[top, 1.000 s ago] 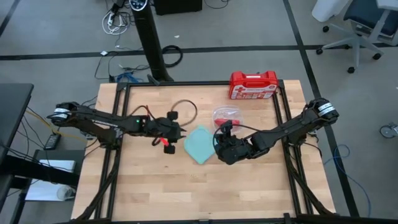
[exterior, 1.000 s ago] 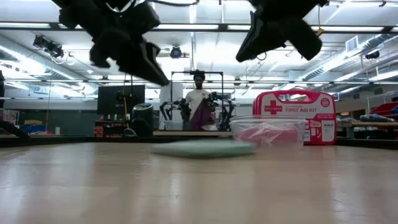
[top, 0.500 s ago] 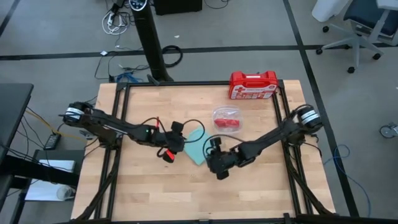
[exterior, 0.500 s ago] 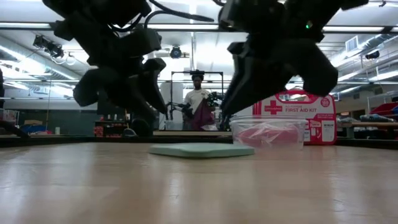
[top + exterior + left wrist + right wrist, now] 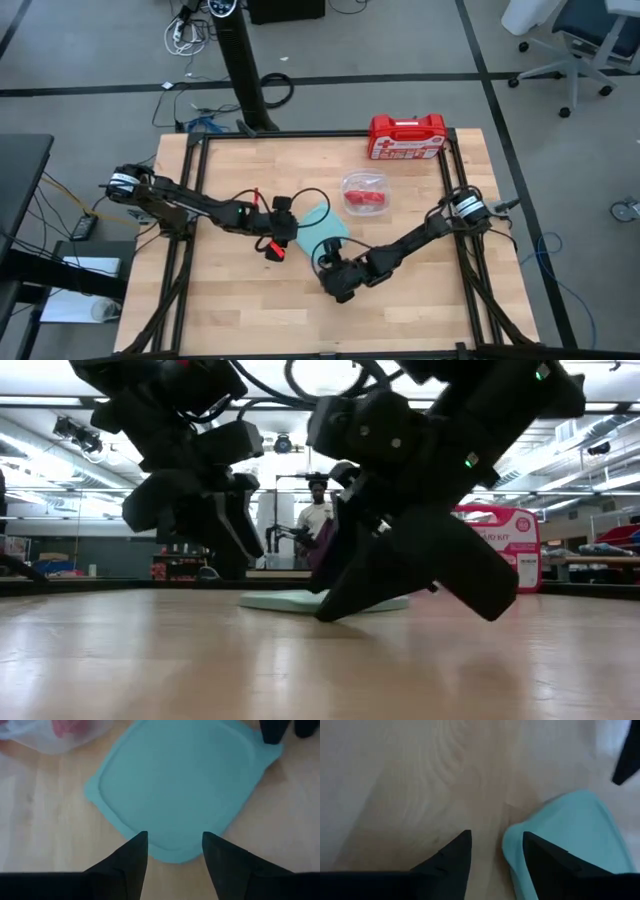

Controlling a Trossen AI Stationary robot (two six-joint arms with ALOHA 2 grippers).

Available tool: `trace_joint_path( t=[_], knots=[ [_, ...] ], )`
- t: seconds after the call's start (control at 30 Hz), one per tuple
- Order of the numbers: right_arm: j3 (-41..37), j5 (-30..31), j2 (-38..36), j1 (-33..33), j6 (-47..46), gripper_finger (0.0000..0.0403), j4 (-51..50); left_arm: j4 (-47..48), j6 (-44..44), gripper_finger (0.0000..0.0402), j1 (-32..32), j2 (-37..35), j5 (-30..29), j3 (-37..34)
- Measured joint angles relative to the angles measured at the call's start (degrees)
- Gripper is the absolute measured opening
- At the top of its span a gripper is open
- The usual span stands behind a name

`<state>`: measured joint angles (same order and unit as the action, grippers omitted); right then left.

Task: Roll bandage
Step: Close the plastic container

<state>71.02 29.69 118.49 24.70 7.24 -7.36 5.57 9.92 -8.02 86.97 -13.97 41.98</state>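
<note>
Overhead camera is looking down at a slant on the whole desk [image 5: 240, 310]; low one is peering level across it toward the room. Both wrist cameras are hovering close, sharing the pale blue lid [image 5: 180, 785] between them.

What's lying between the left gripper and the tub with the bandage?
The pale blue lid lies flat between the left gripper and the clear tub, shown in the high view.

- The table [image 5: 250, 320] is pale wood with visible grain, smooth and matt.
- The teal lid [image 5: 180, 785] looks like smooth matt plastic.
- The container [image 5: 363, 192] is clear glossy plastic.
- The case [image 5: 407, 138] is hard red plastic.
</note>
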Motion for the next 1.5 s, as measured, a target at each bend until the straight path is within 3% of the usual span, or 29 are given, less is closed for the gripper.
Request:
trace_joint_path(
  t=[0.2,0.5,0.6,0.7,0.77,0.83,1.17,1.5],
  knots=[
    [3.5,4.55,2.1,0.04,-0.12,0.0185,-5.47,0.81,-1.6,0.0193,-0.08,0.1,2.28,0.0],
    [3.44,5.37,2.12,-2.11,-0.06,0.0163,-7.12,2.75,-1.21,0.0193,-0.4,0.08,2.29,0.0],
    [3.35,6.81,2.25,-2.14,0.36,0.0133,-7.43,3.41,-1.22,0.0193,-0.66,0.08,2.3,0.0],
    [3.26,8.71,2.3,-1.84,0.5,0.0075,-8.22,3.25,-1.21,0.0193,-1.02,0.08,2.34,0.0],
    [3.31,11.51,2.3,-1.41,1.59,0.0029,-8.89,3.23,-1.21,0.0193,-1.11,0.08,2.31,0.01],
    [3.32,15.32,2.3,-0.69,4.13,0.0011,-9.1,3.2,-1.21,0.0193,-1.11,0.08,2.3,0.0],
    [3.06,23.84,1.91,0.77,10.36,0.0002,-10.08,1.89,0.19,0.0193,-1.11,0.08,1.92,0.0],
    [3.06,24.63,-5.18,1.07,9.71,0.0001,-11.16,-3.12,5.07,0.0193,-1.42,0.05,1.43,0.0]
  ],
)
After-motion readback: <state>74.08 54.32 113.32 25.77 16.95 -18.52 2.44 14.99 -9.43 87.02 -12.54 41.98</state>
